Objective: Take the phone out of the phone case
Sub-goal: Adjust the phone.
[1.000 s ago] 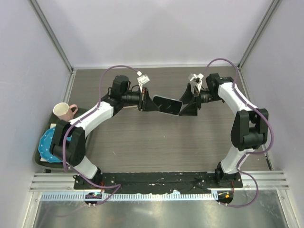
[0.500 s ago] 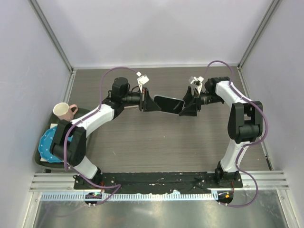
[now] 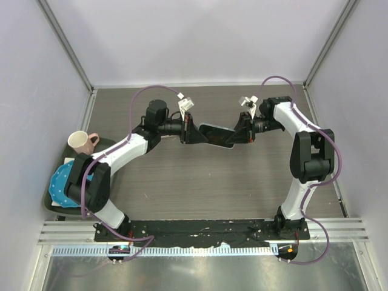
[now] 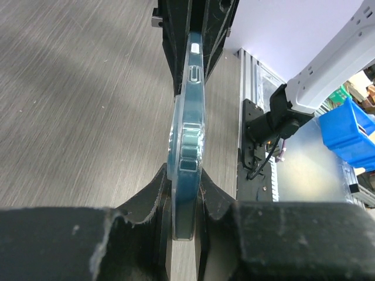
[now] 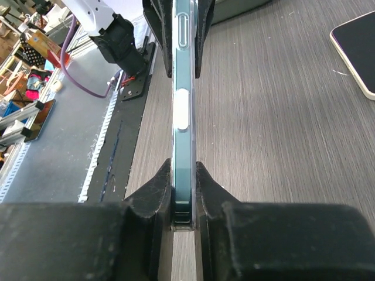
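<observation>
The left arm (image 3: 118, 151) and right arm (image 3: 297, 121) wear white shells over black joints; a purple cable (image 3: 155, 87) loops along each; the right claw (image 5: 183, 175) has matte black, rough-edged fingers (image 5: 149, 196); the bases are black.

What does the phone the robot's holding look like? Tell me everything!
The phone is a thin dark slab, teal along its edge, in what looks like a clear case, with side buttons showing. It is held up off the table, the left gripper pinching one end and the right gripper the other.
</observation>
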Tool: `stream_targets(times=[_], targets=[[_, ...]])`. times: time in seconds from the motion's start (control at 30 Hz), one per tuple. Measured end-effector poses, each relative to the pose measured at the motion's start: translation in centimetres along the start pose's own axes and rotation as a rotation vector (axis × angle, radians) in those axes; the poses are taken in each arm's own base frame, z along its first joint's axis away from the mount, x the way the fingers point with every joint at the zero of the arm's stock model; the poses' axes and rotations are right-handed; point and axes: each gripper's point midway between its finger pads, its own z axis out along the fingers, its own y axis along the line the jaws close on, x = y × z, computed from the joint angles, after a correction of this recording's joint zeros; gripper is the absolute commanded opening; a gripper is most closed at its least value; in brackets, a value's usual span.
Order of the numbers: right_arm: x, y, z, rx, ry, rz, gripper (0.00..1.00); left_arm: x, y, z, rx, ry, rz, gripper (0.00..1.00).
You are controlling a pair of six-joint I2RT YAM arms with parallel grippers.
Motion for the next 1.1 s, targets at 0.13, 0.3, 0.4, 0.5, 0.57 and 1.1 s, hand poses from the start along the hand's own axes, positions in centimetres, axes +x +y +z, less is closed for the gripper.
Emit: stream_targets(times=[0.13,0.3,0.4,0.5,0.57,1.1], targets=[[0.1,0.0,0.0,0.001,0.006,0.005,0.01,0.1,0.1,0.1,-0.004,0.007,0.020,0.05],[0.2,0.0,0.0,0.003,0.018,0.011,0.01,0.3,0.2,0.0,-0.014,0.029,0.042,0.40],[0.5,-0.3,-0.2,0.018,0.068,-0.005,0.01,0.7,0.2,-0.1,-0.020,0.062,0.052,0.52],[0.9,-0.3,-0.5,0.035,0.110,-0.008,0.01,1.0,0.1,-0.3,-0.023,0.091,0.071,0.61],[0.9,-0.4,-0.7,0.047,0.137,-0.012,0.01,1.1,0.1,-0.4,-0.022,0.109,0.083,0.65],[1.3,3.6,1.4,0.143,0.350,0.014,0.01,4.2,-1.3,0.1,0.039,0.269,0.150,0.59]])
